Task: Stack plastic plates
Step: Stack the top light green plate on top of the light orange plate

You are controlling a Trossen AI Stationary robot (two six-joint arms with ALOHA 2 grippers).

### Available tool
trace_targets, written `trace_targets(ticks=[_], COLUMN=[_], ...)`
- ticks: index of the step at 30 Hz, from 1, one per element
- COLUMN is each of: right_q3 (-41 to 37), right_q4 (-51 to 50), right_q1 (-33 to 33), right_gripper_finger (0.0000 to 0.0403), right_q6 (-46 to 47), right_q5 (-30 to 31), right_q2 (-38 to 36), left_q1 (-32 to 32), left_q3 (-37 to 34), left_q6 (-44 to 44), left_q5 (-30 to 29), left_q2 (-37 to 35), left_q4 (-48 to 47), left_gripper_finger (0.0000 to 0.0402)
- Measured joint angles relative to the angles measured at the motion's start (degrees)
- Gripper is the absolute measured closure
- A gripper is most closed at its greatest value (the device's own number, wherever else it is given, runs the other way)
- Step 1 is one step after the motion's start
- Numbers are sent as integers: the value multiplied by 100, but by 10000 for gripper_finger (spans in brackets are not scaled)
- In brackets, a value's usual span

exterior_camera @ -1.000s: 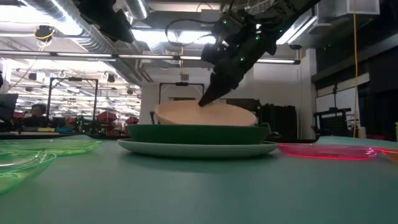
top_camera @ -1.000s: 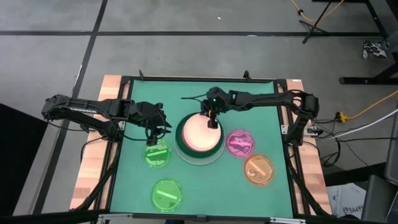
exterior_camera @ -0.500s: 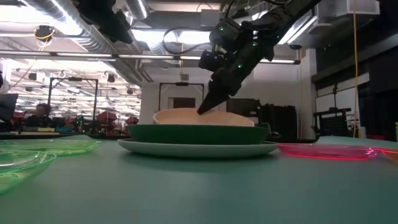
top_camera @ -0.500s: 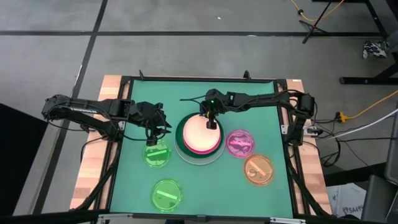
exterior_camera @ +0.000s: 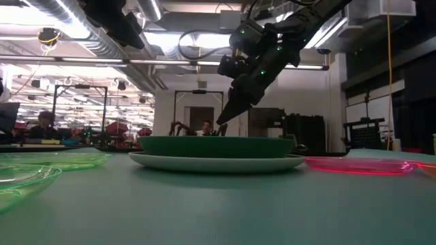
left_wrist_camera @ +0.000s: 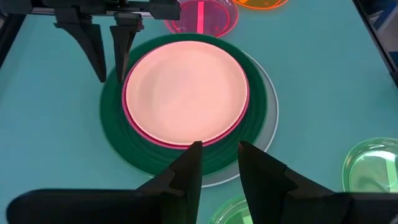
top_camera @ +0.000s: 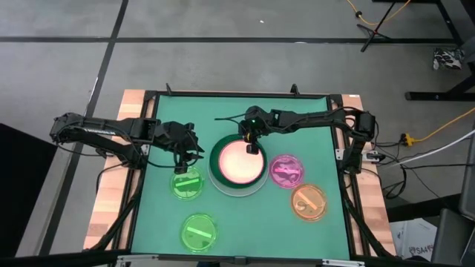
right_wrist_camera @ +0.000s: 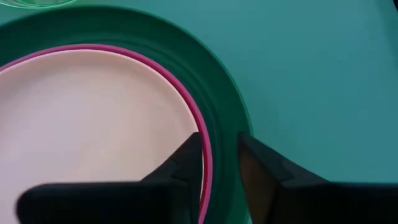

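A stack of plates (top_camera: 237, 165) sits mid-table. A large pale blue-white plate (exterior_camera: 216, 162) lies on the table, with the dark green plate (left_wrist_camera: 124, 140) on it, then the pink plate (right_wrist_camera: 202, 134). The cream plate (left_wrist_camera: 186, 90) lies flat on top. My right gripper (top_camera: 251, 146) is open above the stack's far rim, one finger (right_wrist_camera: 186, 158) over the cream plate and the other (right_wrist_camera: 258, 165) over the green one. My left gripper (left_wrist_camera: 216, 155) is open and hovers left of the stack. It is above a translucent green plate (top_camera: 187, 184).
A second translucent green plate (top_camera: 199, 231) lies near the table's near edge. A magenta plate (top_camera: 285, 170) and an orange plate (top_camera: 309, 201) lie right of the stack. A raised dark frame (top_camera: 237, 95) borders the green mat. Bare mat shows along the far side.
A second ago the cream plate stood above the dark green plate's rim under my right gripper's fingers. It has since sunk flat into the pink plate and no longer shows over the green rim in the low view. My right gripper has tipped slightly and stayed over the far rim.
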Motion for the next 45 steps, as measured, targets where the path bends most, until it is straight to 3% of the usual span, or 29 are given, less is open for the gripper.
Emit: trace_targets(ticks=[11,18,26,35,45], right_q3=[0,0,0,0,0], right_q4=[-4,-13,-174,-302,-316], right_q1=[0,16,279,752,1100], right_gripper_finger=[302,301,301,301,301], right_q6=[-1,-148,-565,-705,-887], right_q5=[-238,-606,-526,-494,-185], right_q2=[-66,-507,-1093,-1215,-1213], left_q1=[-2,0,0,0,0], left_q3=[-66,-768,-1652,-2387,-2640], left_q6=[-981,-1655,-2362,-3166,-3733], left_q5=[-160,-276,-297,-295,-103], left_q2=[11,20,20,20,20], left_q4=[-754,-855,-841,-808,-758], left_gripper_finger=[305,305,305,305,305])
